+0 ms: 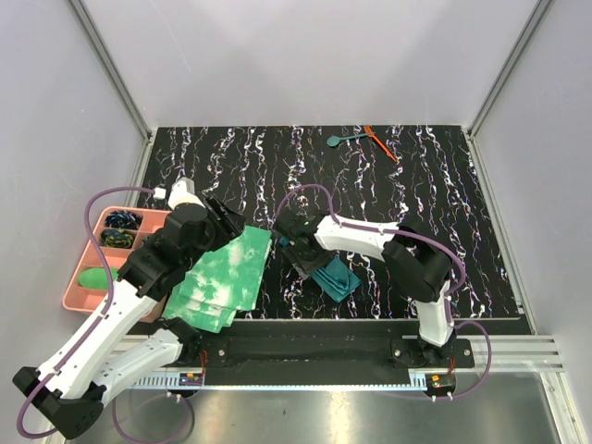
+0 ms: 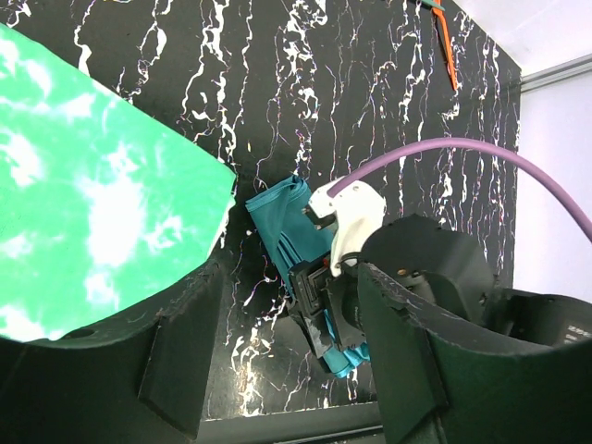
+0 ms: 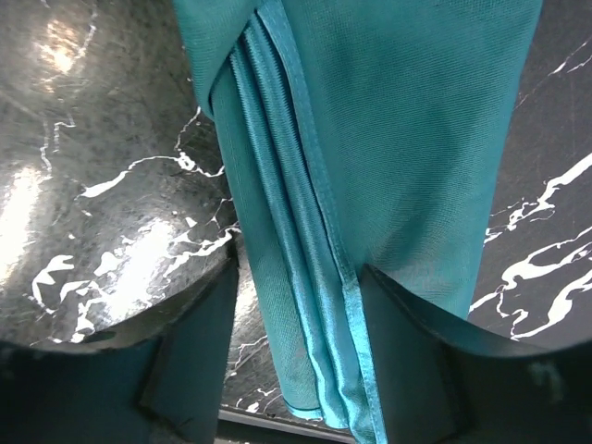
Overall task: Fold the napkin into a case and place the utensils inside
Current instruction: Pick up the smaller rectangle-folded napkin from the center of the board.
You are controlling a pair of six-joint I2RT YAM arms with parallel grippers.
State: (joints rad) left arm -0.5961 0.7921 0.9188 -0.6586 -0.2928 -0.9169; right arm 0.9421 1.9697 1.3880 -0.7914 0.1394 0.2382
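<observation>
My right pincer [image 3: 298, 277] stands spread astride the napkin [image 3: 370, 139], folded narrow, lower centre of the counter [image 1: 444, 185]; my left pincer [image 2: 289, 277] is spread too, empty. Soft, limp cloth: I'd pinch the layered hem edge.

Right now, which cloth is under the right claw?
The plain dark teal napkin, folded narrow. The mottled green-and-white cloths lie off to its left.
</observation>
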